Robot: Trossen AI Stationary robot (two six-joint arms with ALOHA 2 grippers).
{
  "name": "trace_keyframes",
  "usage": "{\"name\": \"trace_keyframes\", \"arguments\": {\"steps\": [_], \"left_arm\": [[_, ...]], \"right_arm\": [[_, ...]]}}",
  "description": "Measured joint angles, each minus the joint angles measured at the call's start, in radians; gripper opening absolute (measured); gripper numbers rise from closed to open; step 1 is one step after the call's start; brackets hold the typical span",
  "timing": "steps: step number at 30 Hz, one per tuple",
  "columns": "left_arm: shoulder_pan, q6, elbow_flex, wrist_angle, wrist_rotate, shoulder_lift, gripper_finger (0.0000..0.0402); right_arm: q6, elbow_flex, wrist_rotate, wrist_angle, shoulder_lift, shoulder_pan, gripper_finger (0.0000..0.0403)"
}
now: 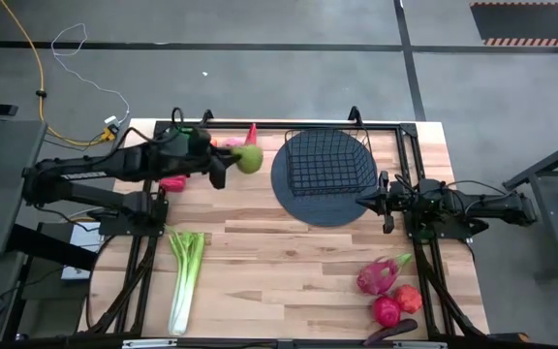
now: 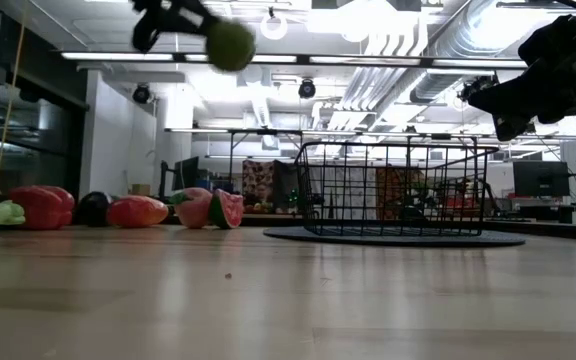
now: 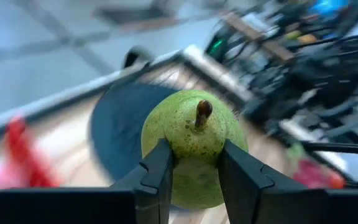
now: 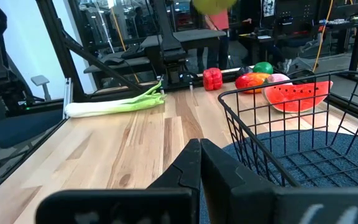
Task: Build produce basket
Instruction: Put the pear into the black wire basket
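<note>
Speckled green skin and a short brown stem mark the pear (image 3: 194,149) that we see clamped between the two dark, flat-sided fingers (image 3: 157,180) of the left gripper (image 1: 229,165), held up in the air above the table's far-left part, short of the basket (image 1: 329,160). That basket is black wire in a square grid, its walls open and see-through, standing on a dark grey round disc at the far middle of the pale planked wooden table (image 1: 279,262). We find the right gripper (image 1: 364,202) with its fingers pressed together on nothing, just beside the basket's near right rim. Long pale green celery (image 1: 184,276) lies on the near left. A scaly pink dragon fruit (image 1: 381,274), two red round pieces and a glossy dark eggplant (image 1: 392,333) sit near right.
</note>
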Motion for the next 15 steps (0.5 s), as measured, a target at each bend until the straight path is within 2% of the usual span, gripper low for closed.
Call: {"name": "trace_keyframes", "arguments": {"steps": [6,11,15], "left_arm": [[-0.016,0.155,0.000,0.243,0.021,0.070,0.0091],[-0.015,0.185,0.000,0.470,0.137,0.170,0.0091],[-0.008,0.159,0.000,0.600,0.168,0.250,0.0091]], "right_arm": [[0.000,0.000,0.000,0.000,0.000,0.000,0.0000],[0.000,0.000,0.000,0.002,0.000,0.000,0.0000],[0.039,-0.001,0.053,0.087,0.000,-0.001,0.0000]]}}
